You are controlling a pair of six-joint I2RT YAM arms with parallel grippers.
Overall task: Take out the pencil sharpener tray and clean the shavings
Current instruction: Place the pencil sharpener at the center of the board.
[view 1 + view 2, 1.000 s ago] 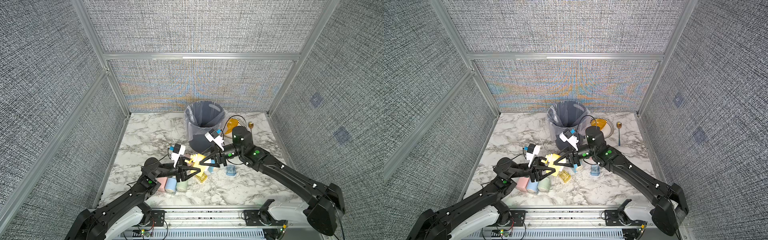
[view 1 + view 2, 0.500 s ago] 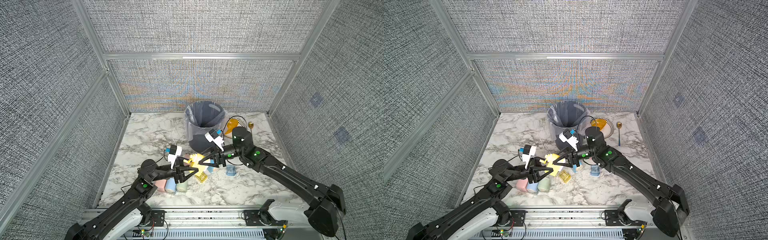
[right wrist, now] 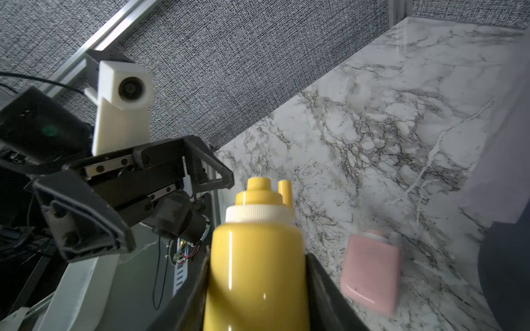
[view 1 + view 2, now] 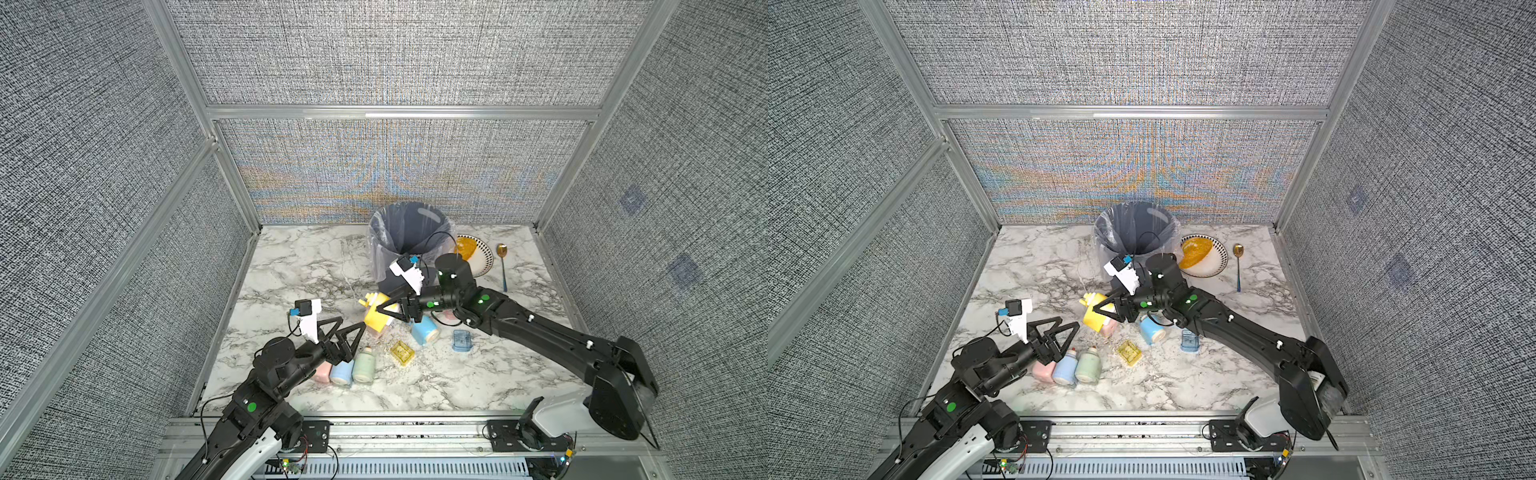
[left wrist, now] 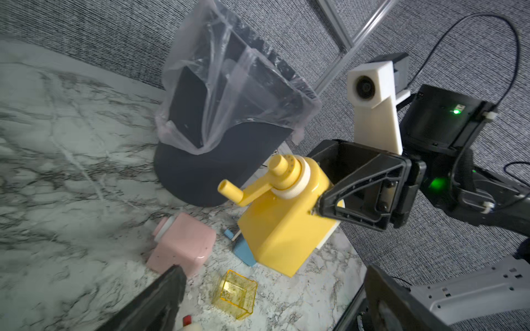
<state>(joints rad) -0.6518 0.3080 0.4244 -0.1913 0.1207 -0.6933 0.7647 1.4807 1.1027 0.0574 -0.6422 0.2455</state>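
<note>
My right claw (image 5: 317,183) was clamped on the boxy yellow plastic crank sharpener (image 5: 281,229), holding it tilted. My left claw (image 4: 352,323) stood wide apart and empty, just beside it. Below both claws lay the clear yellow tray (image 5: 235,293) among pale wood shavings (image 5: 279,315).

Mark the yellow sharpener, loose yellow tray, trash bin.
yellow sharpener (image 5: 282,229), left wrist view, front face of its body
yellow tray (image 5: 234,293), left wrist view, its inner floor
trash bin (image 4: 410,227), in a top view, dark inner wall
</note>
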